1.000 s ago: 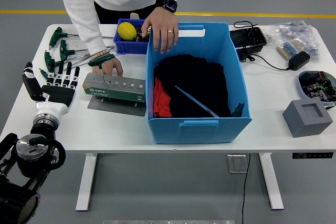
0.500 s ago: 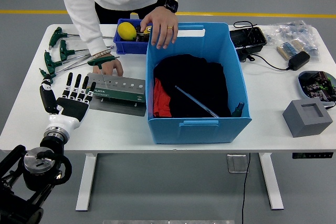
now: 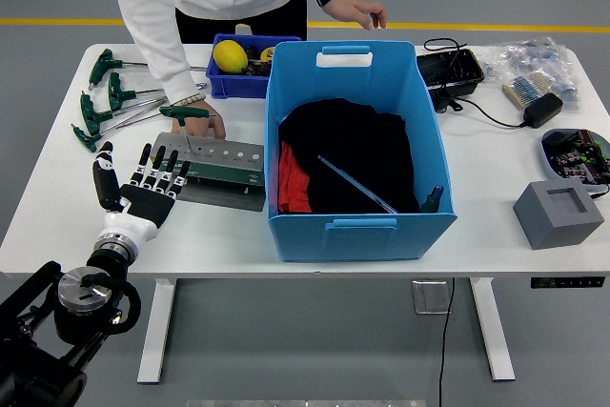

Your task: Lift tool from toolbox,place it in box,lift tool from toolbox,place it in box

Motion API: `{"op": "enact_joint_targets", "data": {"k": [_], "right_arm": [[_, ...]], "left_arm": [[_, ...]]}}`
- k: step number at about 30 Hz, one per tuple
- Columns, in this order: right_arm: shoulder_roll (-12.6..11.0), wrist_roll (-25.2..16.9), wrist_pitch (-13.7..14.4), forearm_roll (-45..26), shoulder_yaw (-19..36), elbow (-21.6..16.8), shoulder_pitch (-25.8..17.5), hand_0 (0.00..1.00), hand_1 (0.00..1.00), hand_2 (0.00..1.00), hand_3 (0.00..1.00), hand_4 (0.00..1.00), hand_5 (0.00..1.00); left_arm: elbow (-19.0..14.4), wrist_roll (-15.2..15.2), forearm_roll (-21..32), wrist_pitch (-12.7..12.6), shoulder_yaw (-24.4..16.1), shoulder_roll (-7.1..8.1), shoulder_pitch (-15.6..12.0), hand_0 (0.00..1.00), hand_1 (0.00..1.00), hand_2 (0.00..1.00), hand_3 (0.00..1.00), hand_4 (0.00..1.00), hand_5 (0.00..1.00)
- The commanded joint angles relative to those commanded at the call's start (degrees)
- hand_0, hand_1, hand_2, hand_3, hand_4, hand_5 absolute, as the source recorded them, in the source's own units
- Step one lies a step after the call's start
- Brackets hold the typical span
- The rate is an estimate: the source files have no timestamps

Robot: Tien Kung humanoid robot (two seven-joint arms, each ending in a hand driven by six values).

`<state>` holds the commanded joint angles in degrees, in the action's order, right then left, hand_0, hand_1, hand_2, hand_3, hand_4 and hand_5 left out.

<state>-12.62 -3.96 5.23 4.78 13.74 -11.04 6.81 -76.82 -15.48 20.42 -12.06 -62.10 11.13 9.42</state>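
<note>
The grey-green tool holder (image 3: 217, 163) lies on a metal plate left of the big blue box (image 3: 357, 145). One green T-handle hex key (image 3: 185, 113) stands in its left end, in front of a person's hand (image 3: 198, 122). More green T-handle keys (image 3: 103, 105) lie at the table's far left. In the box, one long key (image 3: 367, 190) with a green handle lies on dark cloth. My left hand (image 3: 152, 173) is open, fingers spread, fingertips at the holder's left end, holding nothing. My right hand is out of view.
A small blue bin (image 3: 240, 69) with a yellow ball (image 3: 230, 55) sits behind the holder. A black tray (image 3: 450, 73), cables, a grey block (image 3: 559, 213) and electronics lie to the right. The person's other hand (image 3: 360, 12) hangs beyond the table's far edge.
My left hand has moved right and nearer, up to the holder's left end. The person's hand has lifted off the blue box's rim and drawn back beyond the table.
</note>
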Motion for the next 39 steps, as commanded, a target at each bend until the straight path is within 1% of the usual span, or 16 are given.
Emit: {"op": "enact_joint_targets", "data": {"k": [2, 3, 8, 9, 11, 23, 27, 32, 33, 36, 39], "right_arm": [[0.1, 0.0, 0.0, -0.1, -0.2, 0.0, 0.0, 0.682, 0.654, 0.710, 0.571, 0.783, 0.731], [0.1, 0.0, 0.0, -0.1, -0.2, 0.0, 0.0, 0.682, 0.654, 0.710, 0.571, 0.783, 0.732], [0.1, 0.0, 0.0, -0.2, -0.5, 0.0, 0.0, 0.682, 0.654, 0.710, 0.571, 0.783, 0.732], [0.1, 0.0, 0.0, -0.2, -0.5, 0.0, 0.0, 0.682, 0.654, 0.710, 0.571, 0.784, 0.732], [0.1, 0.0, 0.0, -0.2, -0.5, 0.0, 0.1, 0.682, 0.654, 0.710, 0.571, 0.784, 0.732], [0.2, 0.0, 0.0, -0.5, -0.9, -0.1, 0.4, 0.682, 0.654, 0.710, 0.572, 0.784, 0.732], [0.2, 0.0, 0.0, -0.6, -1.1, -0.1, 0.4, 0.682, 0.654, 0.710, 0.572, 0.784, 0.732], [0.2, 0.0, 0.0, -0.6, -1.1, -0.1, 0.5, 0.682, 0.654, 0.710, 0.572, 0.784, 0.732], [0.2, 0.0, 0.0, -0.7, -1.2, -0.1, 0.5, 0.681, 0.654, 0.710, 0.572, 0.784, 0.732], [0.2, 0.0, 0.0, -0.7, -1.3, -0.1, 0.6, 0.681, 0.654, 0.710, 0.572, 0.784, 0.732], [0.2, 0.1, 0.0, -0.9, -1.6, -0.1, 0.6, 0.681, 0.655, 0.710, 0.571, 0.784, 0.732]], "left_arm": [[0.8, 0.2, 0.7, 0.7, 0.3, 0.03, 0.6, 0.805, 0.787, 0.874, 0.852, 0.778, 0.710], [1.1, 0.2, 1.0, 0.9, 0.4, 0.04, 0.8, 0.803, 0.786, 0.880, 0.898, 0.779, 0.723], [3.0, 0.5, 2.3, 1.6, 1.1, 0.25, 2.6, 0.803, 0.786, 0.880, 0.898, 0.779, 0.723], [3.3, 0.5, 2.6, 1.6, 1.3, 0.34, 3.0, 0.803, 0.786, 0.879, 0.880, 0.778, 0.719], [3.8, 0.7, 3.0, 1.7, 1.8, 0.52, 3.7, 0.803, 0.786, 0.879, 0.880, 0.778, 0.719], [4.6, 0.8, 4.3, 1.3, 4.2, 1.21, 6.2, 0.803, 0.785, 0.879, 0.884, 0.778, 0.718], [5.0, 0.9, 4.8, 1.3, 5.2, 1.28, 6.9, 0.803, 0.785, 0.878, 0.889, 0.779, 0.725], [5.5, 0.7, 5.3, 0.9, 5.6, 1.17, 7.3, 0.803, 0.785, 0.878, 0.889, 0.779, 0.725], [5.6, 0.7, 5.5, 0.9, 5.7, 1.13, 7.5, 0.803, 0.783, 0.876, 0.916, 0.785, 0.749], [6.1, 0.7, 5.8, 0.9, 6.0, 1.10, 8.1, 0.803, 0.783, 0.876, 0.916, 0.785, 0.749], [7.0, 0.6, 6.3, 0.8, 6.8, 1.21, 9.2, 0.802, 0.784, 0.875, 0.919, 0.785, 0.748]]}}
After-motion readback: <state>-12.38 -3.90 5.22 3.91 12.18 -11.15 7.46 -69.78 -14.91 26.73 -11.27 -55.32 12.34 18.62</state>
